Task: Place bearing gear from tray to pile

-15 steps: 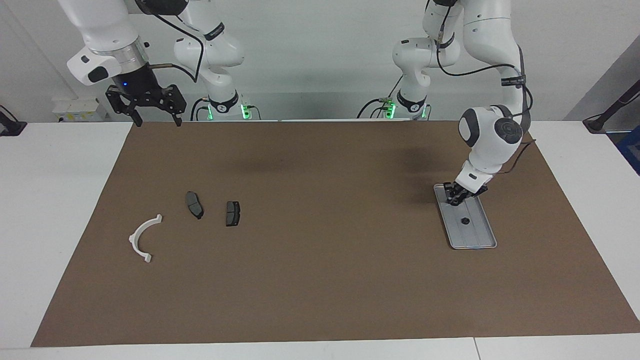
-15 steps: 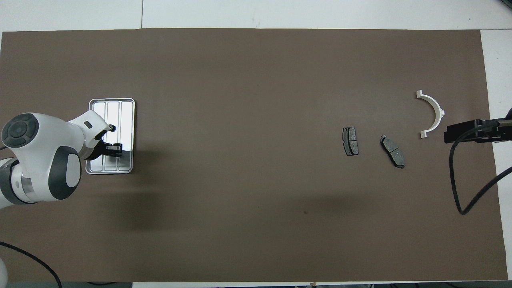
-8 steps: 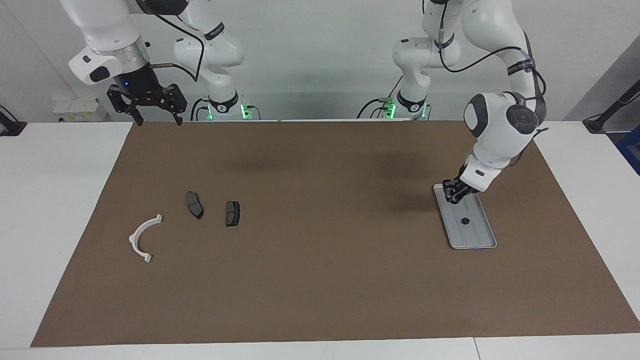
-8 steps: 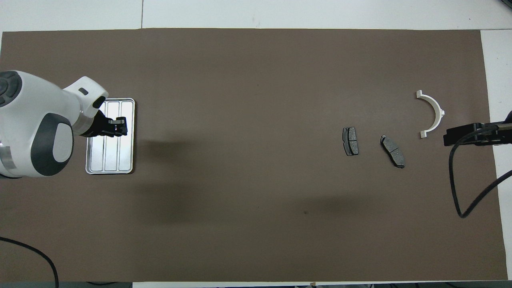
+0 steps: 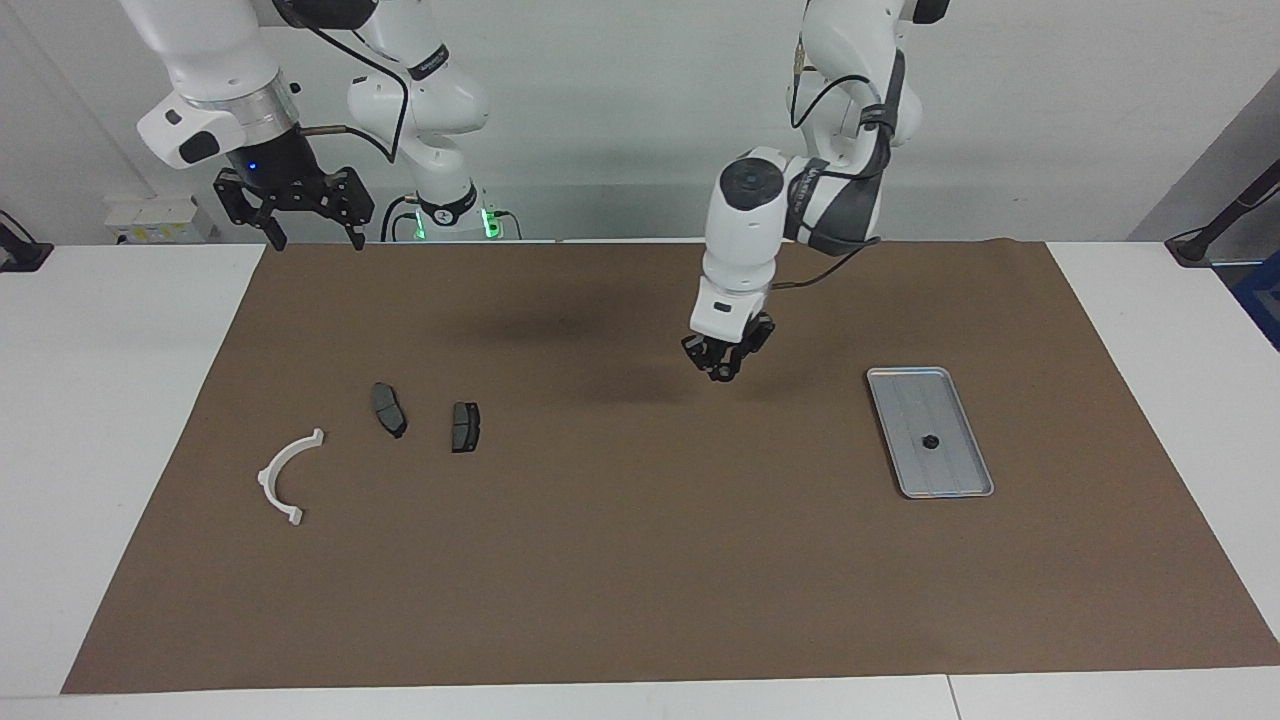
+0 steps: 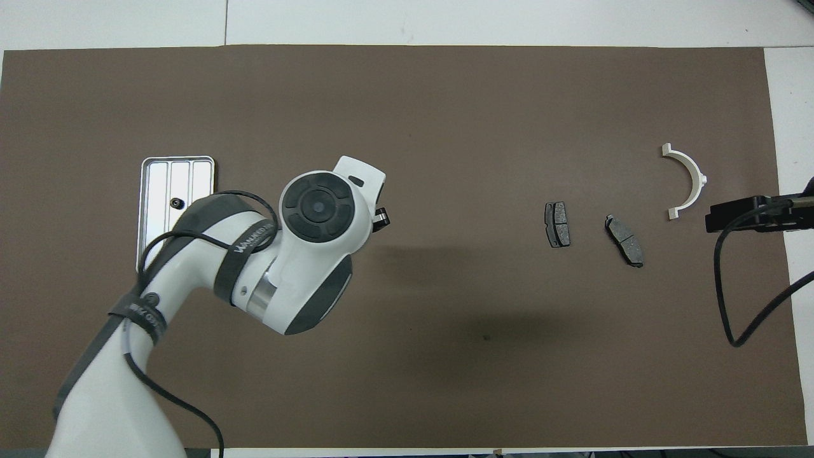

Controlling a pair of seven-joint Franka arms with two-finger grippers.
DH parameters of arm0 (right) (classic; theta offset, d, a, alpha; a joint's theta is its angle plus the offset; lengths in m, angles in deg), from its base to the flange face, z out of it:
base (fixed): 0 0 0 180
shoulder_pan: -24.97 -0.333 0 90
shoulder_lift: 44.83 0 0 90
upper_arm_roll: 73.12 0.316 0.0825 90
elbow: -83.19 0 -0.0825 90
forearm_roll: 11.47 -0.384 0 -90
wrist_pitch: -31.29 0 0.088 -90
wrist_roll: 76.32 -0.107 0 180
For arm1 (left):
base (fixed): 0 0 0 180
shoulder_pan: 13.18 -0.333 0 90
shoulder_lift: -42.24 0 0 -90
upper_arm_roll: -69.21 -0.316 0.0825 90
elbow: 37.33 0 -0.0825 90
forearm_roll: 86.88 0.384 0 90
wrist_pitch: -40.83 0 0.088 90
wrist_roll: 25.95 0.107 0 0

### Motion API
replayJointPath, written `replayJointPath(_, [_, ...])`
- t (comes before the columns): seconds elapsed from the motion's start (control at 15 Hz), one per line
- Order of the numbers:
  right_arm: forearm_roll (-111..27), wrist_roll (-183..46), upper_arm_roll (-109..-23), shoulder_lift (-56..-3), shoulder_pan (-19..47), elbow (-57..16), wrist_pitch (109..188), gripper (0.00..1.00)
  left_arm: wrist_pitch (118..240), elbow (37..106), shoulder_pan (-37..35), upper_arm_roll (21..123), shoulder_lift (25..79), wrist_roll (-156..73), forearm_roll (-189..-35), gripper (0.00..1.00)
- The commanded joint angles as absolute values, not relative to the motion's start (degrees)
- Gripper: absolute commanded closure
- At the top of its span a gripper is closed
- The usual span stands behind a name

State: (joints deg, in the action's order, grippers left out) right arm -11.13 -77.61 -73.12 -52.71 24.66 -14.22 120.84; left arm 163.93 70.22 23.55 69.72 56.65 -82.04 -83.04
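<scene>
The silver-grey tray [image 5: 945, 470] lies toward the left arm's end of the mat; it also shows in the overhead view [image 6: 197, 175]. A small dark round part [image 5: 929, 441] lies in it [image 6: 176, 203]. My left gripper [image 5: 722, 368] hangs in the air over the bare mat, between the tray and the pile; the wrist hides most of it from above [image 6: 380, 217]. It most likely holds something; what it is does not show. The pile is a white arc [image 5: 288, 475] and two dark pads [image 5: 389, 409] [image 5: 465, 426] at the right arm's end. My right gripper [image 5: 316, 243] waits open, raised over the mat's edge.
A brown mat [image 5: 640, 560] covers the white table [image 5: 110, 400]. The left arm's body [image 6: 254, 267] covers part of the tray from above. The right arm's cable [image 6: 725, 286] hangs beside the arc [image 6: 685, 181] and pads [image 6: 557, 224] [image 6: 624, 240].
My left gripper has risen off the tray's end nearer the robots and swung toward the mat's middle. The small dark part stayed in the tray. The right arm has barely moved.
</scene>
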Motion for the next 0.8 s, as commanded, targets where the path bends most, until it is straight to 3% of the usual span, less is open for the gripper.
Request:
replayJointPath(0.0, [-12.6,-76.2,-73.2,-54.2,24.9,-16.0,121.9,0.00,167.5,69.1,25.8,68.4,61.3,-85.5,-81.7,1.00])
replayJointPath(0.73, [-12.7,-81.1,-72.9,-53.9,20.8,-22.6,129.0,0.00,176.4,73.3,26.9,68.6,63.6,-87.6,-81.7,1.00])
